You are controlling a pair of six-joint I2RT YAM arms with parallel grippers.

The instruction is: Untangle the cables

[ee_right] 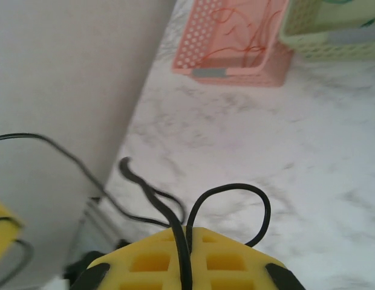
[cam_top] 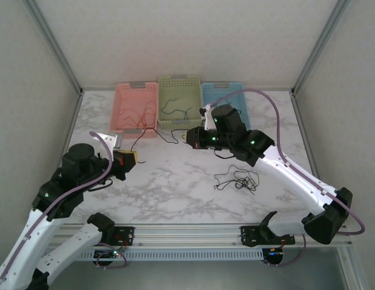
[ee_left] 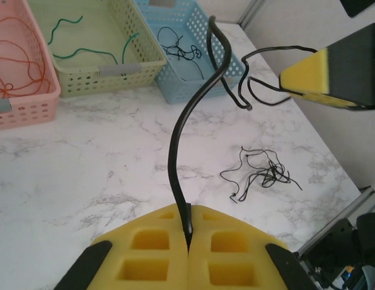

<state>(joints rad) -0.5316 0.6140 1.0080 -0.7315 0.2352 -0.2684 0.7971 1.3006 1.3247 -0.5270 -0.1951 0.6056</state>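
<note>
With left gripper (ee_left: 189, 234) and right gripper (ee_right: 186, 244) both clamped on one black cable (ee_left: 174, 145), we should draw apart slowly.

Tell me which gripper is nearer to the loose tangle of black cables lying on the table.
Right. The right gripper is just beyond and to the left of the tangle; the left gripper is much farther away to its left.

**White booth, marble table**

A white table (cam_top: 175, 181) with grey marble veining stands inside plain pale walls (cam_top: 187, 36) at the back and both sides. Metal posts (cam_top: 54, 45) mark the back corners. A metal rail (cam_top: 187, 232) runs along the near edge. The light is soft and even.
</note>
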